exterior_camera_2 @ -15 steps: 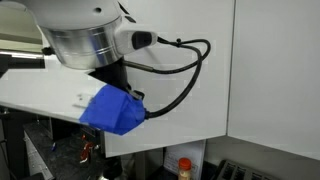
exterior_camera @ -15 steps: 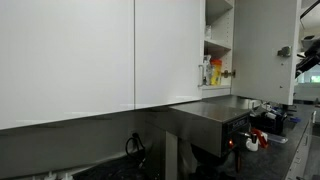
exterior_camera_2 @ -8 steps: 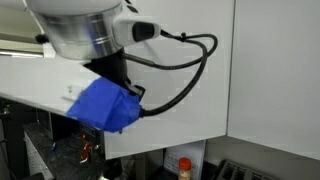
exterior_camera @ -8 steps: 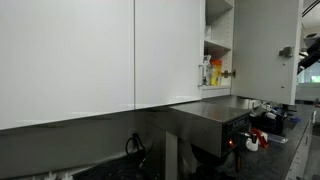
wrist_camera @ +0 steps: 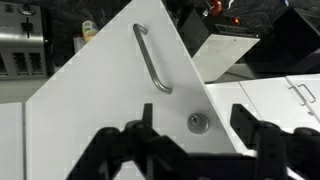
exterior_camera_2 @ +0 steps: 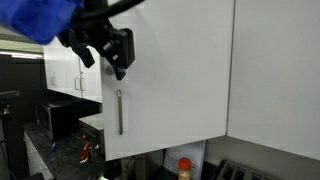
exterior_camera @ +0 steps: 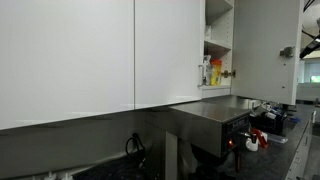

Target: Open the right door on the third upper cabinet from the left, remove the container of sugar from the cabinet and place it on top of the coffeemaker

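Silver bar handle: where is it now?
In an exterior view, the handle runs vertically near the left door's left edge, just below the end effector.

1. Both exterior views: flat, bright indoor light on white panels point(exterior_camera: 70, 55), no hard glare
2. Backsplash point(exterior_camera: 90, 150) below them dim, detail lost in shadow
3. Blue cover point(exterior_camera_2: 35, 15) at top left soft, out of focus
4. Wrist view: gripper point(wrist_camera: 195, 128) a dark blurred silhouette up close, bar handle point(wrist_camera: 152, 60) behind it sharper, whole frame low-res
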Robot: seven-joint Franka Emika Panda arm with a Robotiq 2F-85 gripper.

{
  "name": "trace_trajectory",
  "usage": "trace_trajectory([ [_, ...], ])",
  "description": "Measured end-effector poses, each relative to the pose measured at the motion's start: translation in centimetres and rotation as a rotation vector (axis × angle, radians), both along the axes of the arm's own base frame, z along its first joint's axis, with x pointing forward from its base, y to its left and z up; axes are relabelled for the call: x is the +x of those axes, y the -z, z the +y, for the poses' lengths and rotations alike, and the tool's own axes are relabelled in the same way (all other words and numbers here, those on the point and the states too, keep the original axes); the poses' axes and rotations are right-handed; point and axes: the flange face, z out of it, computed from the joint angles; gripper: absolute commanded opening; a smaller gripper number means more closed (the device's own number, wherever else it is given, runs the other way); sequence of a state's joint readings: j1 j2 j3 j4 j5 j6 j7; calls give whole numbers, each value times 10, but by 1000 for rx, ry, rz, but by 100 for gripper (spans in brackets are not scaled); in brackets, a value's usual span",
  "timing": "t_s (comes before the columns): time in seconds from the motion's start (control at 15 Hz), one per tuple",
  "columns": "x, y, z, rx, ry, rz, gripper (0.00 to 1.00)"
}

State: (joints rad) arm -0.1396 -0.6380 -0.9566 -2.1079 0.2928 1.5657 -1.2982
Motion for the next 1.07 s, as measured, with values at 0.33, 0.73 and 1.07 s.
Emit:
trace_trajectory([
  [0.33,15,-29,18,-21,112,118,100],
  [0.73,10,-49,38,-90,233,321,100],
  [1.07,-22,-64,62,-94,257,413,100],
])
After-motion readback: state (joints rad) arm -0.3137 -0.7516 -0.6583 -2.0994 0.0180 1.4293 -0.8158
